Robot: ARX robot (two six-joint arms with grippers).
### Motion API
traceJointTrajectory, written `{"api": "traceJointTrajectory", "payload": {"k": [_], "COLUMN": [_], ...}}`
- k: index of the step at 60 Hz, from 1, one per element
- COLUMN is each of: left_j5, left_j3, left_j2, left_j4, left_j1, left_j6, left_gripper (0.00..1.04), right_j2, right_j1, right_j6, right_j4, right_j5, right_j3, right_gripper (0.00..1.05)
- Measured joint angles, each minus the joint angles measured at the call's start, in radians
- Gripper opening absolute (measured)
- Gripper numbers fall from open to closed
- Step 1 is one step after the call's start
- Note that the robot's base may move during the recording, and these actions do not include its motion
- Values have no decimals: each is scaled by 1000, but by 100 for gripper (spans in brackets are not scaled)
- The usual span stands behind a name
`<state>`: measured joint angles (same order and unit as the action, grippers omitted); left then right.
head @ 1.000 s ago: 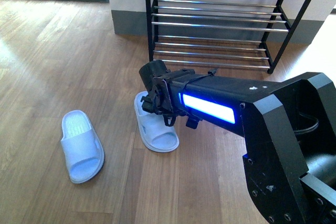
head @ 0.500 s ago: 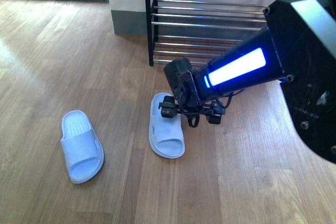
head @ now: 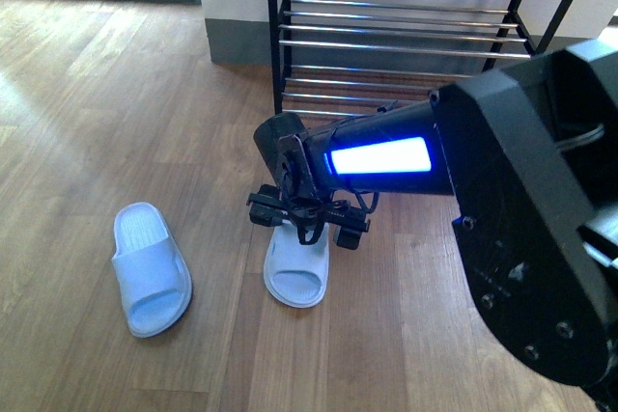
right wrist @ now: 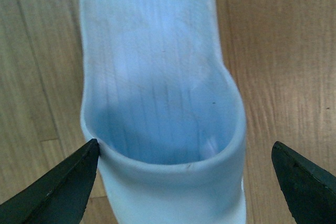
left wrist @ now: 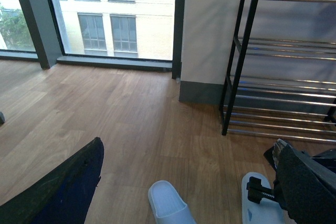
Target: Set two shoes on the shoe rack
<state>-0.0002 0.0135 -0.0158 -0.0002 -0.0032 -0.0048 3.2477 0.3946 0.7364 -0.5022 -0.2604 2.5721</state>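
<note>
Right gripper [right wrist: 184, 144] is spread wide over one pale blue slipper [head: 296, 275], with a dark finger [right wrist: 58, 187] on each side of the strap [right wrist: 168, 166]. Nothing is pinched yet, and I cannot tell whether the tips touch the rubber. That slipper lies flat on the wood floor [head: 97, 94] in front of the shoe rack [head: 273, 36], apart from it. The second slipper [head: 150, 267] lies well apart, toward the robot's left. Of the left gripper [left wrist: 63, 182] both dark fingers show at the edges of its own view, so I can tell it is spread wide. Step in hand, as I judge it, is taking hold across the strap. Best done by lowering until both tips sit below the strap's rim, keeping the arch centred between them, then closing slowly. An off-centre pinch would likely let the sole swing or twist on the lift. The rubber looks soft and matte, with fine ribs along the footbed and a smooth, rounded strap edge, so expect it to squash rather than slip. Rack has a black metal frame and thin shiny rods [head: 406, 45] with open gaps between them. The sole should land flat across several rods, not nose down into a gap.
</note>
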Motion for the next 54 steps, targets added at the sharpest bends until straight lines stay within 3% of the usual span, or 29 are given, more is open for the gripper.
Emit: {"api": "traceJointTrajectory", "payload": {"k": [8, 21, 43, 47, 54], "left_j5": [0, 0, 0, 0, 0], "left_j3": [0, 0, 0, 0, 0], "left_j2": [0, 0, 0, 0, 0], "left_j4": [0, 0, 0, 0, 0], "left_j1": [0, 0, 0, 0, 0], "left_j6": [0, 0, 0, 0, 0], "left_gripper": [95, 95, 95, 95, 95], "right_j2": [27, -16, -65, -60, 48], "right_j1": [-1, -7, -48, -55, -64], "right_j6": [33, 76, 101, 101, 94], "right_j4": [-14, 87, 135, 89, -77], "right_j5": [-35, -27, -43, -47, -57], "right_j3": [47, -52, -117, -98, 113], "right_gripper": [95, 95, 95, 95, 95]}}
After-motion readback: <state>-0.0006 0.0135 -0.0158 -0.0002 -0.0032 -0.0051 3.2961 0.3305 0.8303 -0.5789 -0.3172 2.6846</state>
